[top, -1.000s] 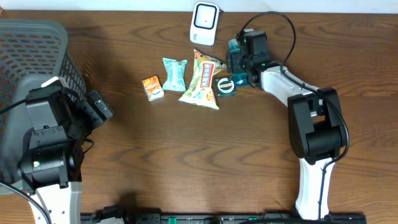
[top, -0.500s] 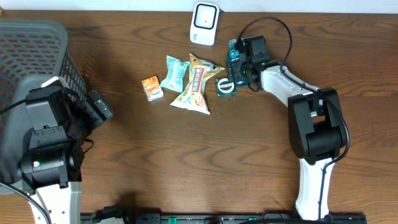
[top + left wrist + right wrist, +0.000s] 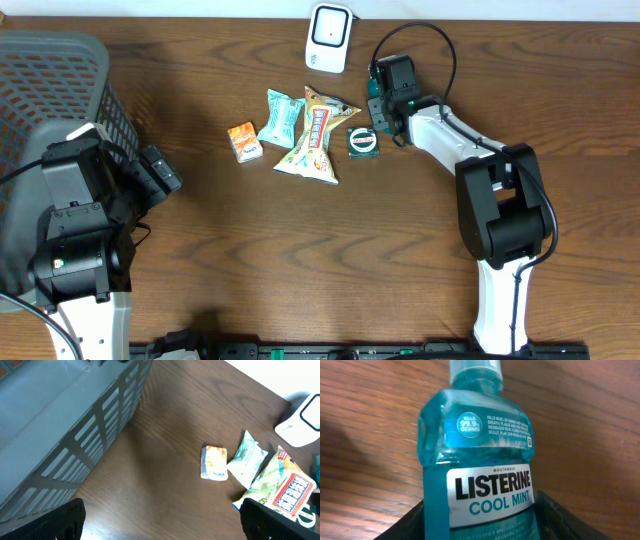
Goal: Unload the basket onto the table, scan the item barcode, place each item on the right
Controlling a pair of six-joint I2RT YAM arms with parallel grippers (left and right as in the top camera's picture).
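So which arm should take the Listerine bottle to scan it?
Right. The right claw straddles the Listerine bottle; the left claw sits open far off beside the basket.

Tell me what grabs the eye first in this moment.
The blue Listerine mouthwash bottle fills the right wrist view, flanked by the fingers of the right gripper near the far edge of the table. Left of it lies a cluster of snack packets, with a white scanner behind them and a grey basket at far left.

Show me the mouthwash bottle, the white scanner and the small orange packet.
Listerine mouthwash bottle (image 3: 489, 486), right wrist view, on the front label.
white scanner (image 3: 328, 38), overhead view, on its top face.
small orange packet (image 3: 214, 462), left wrist view, middle of the wrapper.
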